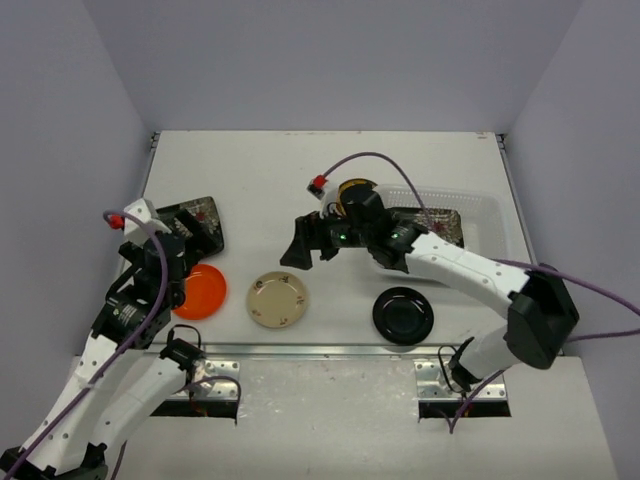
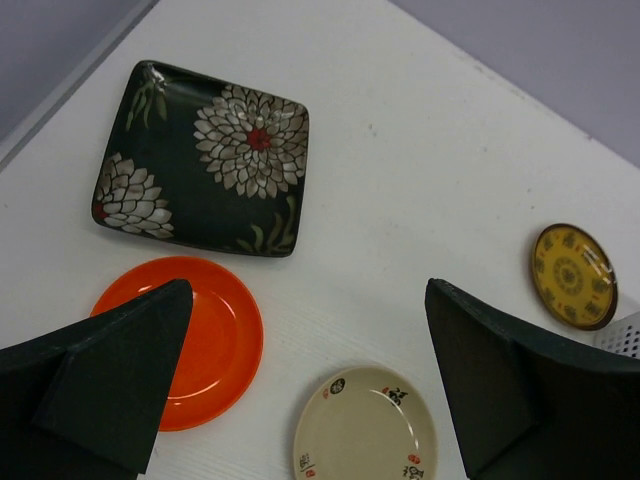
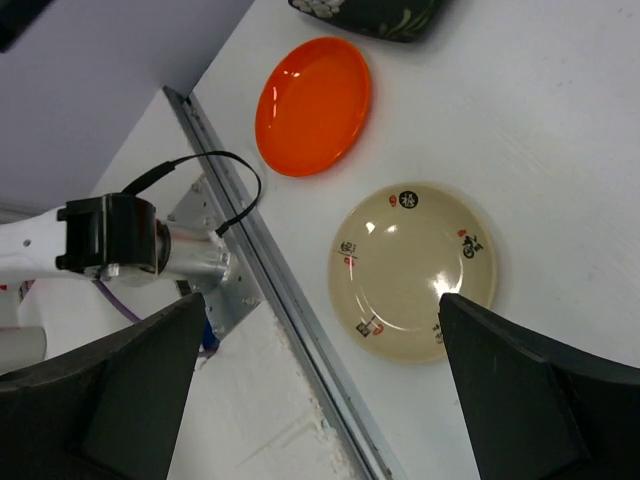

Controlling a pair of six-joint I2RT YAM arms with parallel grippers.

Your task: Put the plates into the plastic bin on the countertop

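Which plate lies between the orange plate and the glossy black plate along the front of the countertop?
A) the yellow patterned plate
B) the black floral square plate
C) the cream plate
C: in the top view the cream plate sits on the countertop, with the orange plate on its left and the glossy black plate on its right.

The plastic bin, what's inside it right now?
A dark square plate lies in the bin. The right arm covers the bin's left part, so anything there cannot be seen.

Plain pale lavender walls (image 1: pixel 330 60) enclose three sides.
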